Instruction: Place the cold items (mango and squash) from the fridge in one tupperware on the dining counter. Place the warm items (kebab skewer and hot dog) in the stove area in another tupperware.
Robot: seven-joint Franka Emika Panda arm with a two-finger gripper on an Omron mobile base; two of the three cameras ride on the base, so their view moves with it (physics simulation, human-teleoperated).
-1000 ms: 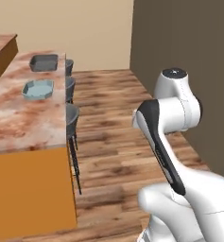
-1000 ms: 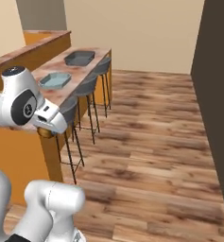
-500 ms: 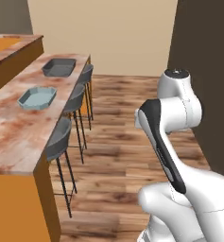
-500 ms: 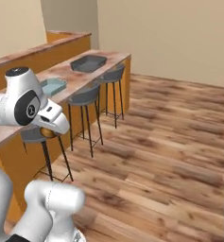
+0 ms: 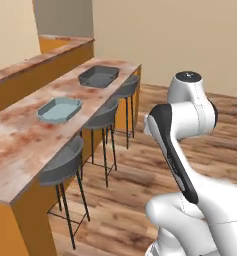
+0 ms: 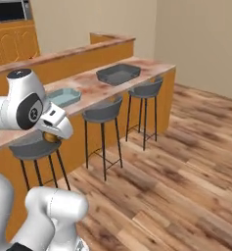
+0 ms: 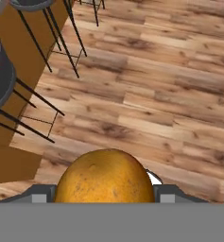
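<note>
A rounded orange-yellow mango point(image 7: 104, 177) sits between the fingertips point(image 7: 39, 193) of my gripper point(image 7: 104, 194), which is shut on it above the wooden floor. In the right base view the hand point(image 6: 53, 128) hangs beside the dining counter point(image 6: 93, 86), with a bit of orange fruit under it. On the marbled top lie the pale blue tupperware point(image 5: 59, 109) point(image 6: 63, 96) and, farther along, the dark grey tupperware point(image 5: 98, 76) point(image 6: 118, 73); both look empty. The fridge, squash, kebab skewer, hot dog and stove area are out of view.
Three grey bar stools point(image 5: 60, 167) point(image 6: 102, 110) stand along the counter's front, on thin black legs point(image 7: 38, 45). A raised back ledge point(image 5: 65, 50) runs behind the counter top. Open wooden floor point(image 6: 186, 147) stretches to the right, up to beige walls.
The whole picture has shifted: the base has moved, and the counter now runs longer and closer along the left. The arm keeps the same pose and the gripper's hold is unchanged.
</note>
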